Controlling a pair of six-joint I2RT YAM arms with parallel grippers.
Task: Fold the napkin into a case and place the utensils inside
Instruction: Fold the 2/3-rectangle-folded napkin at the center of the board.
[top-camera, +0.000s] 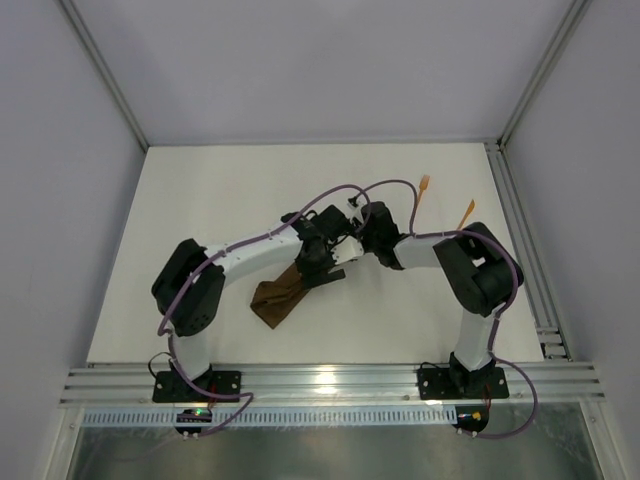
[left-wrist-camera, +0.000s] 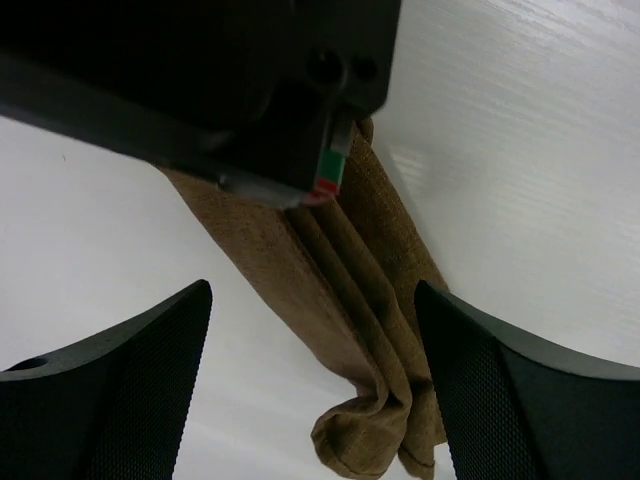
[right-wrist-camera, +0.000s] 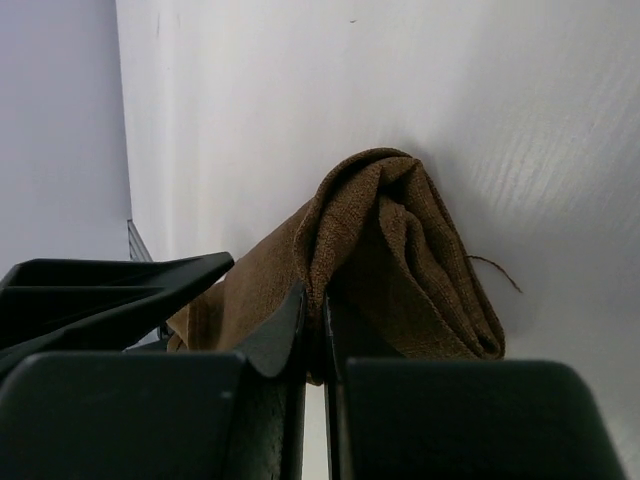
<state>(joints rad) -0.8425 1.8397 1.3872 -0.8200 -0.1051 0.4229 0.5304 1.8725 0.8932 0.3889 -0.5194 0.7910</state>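
Observation:
The dark brown napkin (top-camera: 275, 298) lies bunched in a long folded strip on the white table, its far end hidden under both grippers. My left gripper (top-camera: 322, 262) hangs open above it. In the left wrist view the napkin (left-wrist-camera: 340, 270) runs between the wide-apart fingers (left-wrist-camera: 120, 380), not gripped by them. My right gripper (right-wrist-camera: 315, 300) is shut on a raised fold of the napkin (right-wrist-camera: 410, 260). Two orange utensils lie at the back right: a fork (top-camera: 421, 194) and a plain pointed piece (top-camera: 466, 213).
The right gripper's black body (left-wrist-camera: 250, 90) fills the top of the left wrist view, close over the cloth. A finger of the left gripper (right-wrist-camera: 110, 290) shows left in the right wrist view. A metal rail (top-camera: 520, 230) borders the table's right edge.

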